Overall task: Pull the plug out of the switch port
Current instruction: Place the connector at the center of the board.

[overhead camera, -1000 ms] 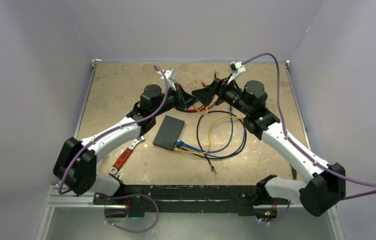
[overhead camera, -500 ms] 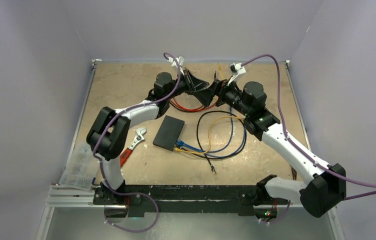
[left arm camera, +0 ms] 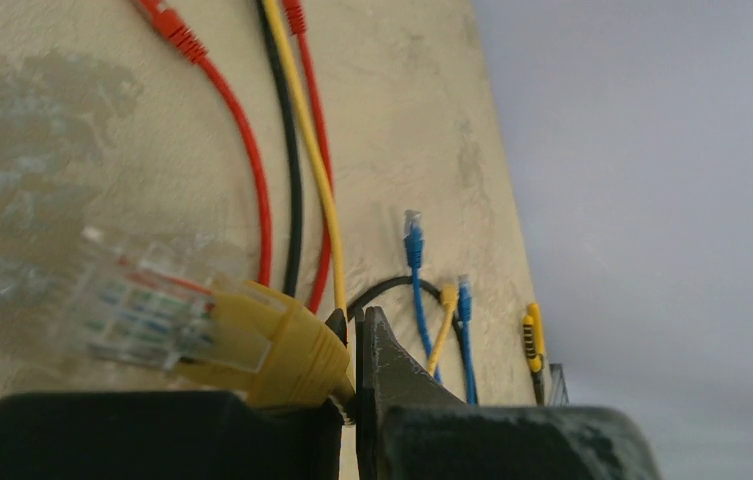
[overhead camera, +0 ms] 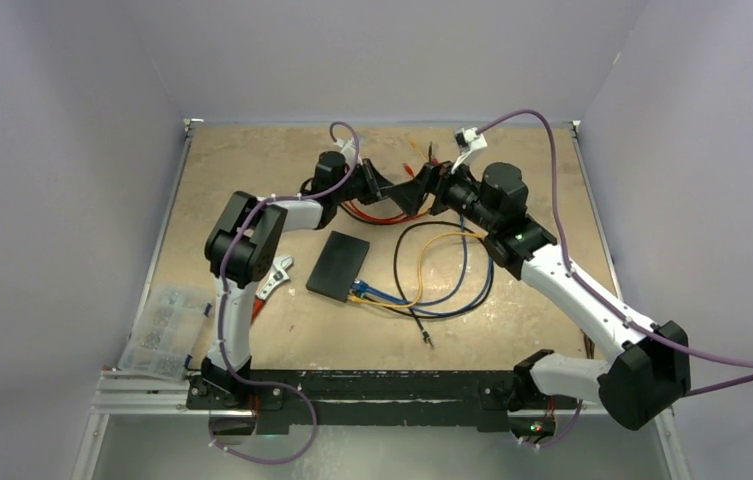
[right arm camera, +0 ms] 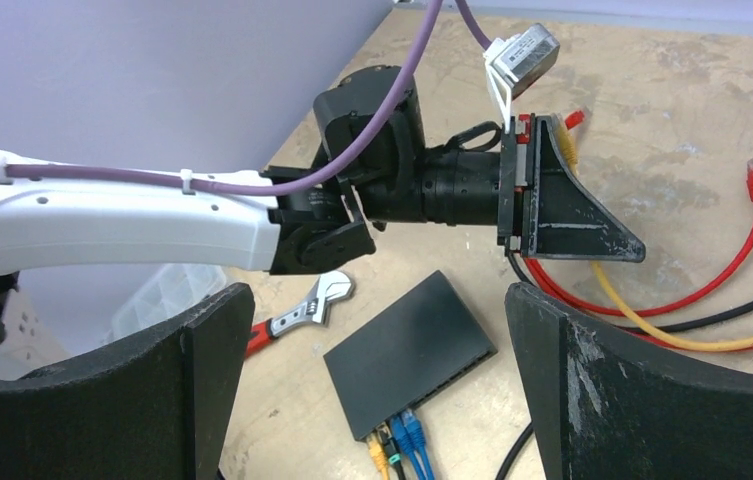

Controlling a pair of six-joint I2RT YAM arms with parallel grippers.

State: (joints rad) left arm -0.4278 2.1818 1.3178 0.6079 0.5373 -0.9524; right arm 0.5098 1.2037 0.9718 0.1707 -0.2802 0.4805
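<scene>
The switch (overhead camera: 339, 265) is a flat black box lying mid-table; it also shows in the right wrist view (right arm camera: 412, 350). Several plugs (right arm camera: 397, 440) sit in its near edge: yellow, black, two blue. My left gripper (overhead camera: 392, 190) hovers beyond the switch; in the left wrist view it (left arm camera: 352, 330) is shut on a yellow cable just behind a loose yellow plug (left arm camera: 202, 325) with a clear tip. My right gripper (overhead camera: 424, 183) faces it, and in the right wrist view it (right arm camera: 377, 295) is wide open and empty, high above the switch.
Red, black and yellow cables (overhead camera: 377, 213) lie under the grippers; black, blue and yellow loops (overhead camera: 452, 270) lie right of the switch. A red-handled wrench (overhead camera: 264, 290) lies left of it. A clear plastic parts box (overhead camera: 162, 325) sits at the near left edge.
The left arm has folded up and inward, uncovering the parts box but partly covering the wrench. Its gripper stayed beyond the switch, but moved much lower. The right arm barely moved.
</scene>
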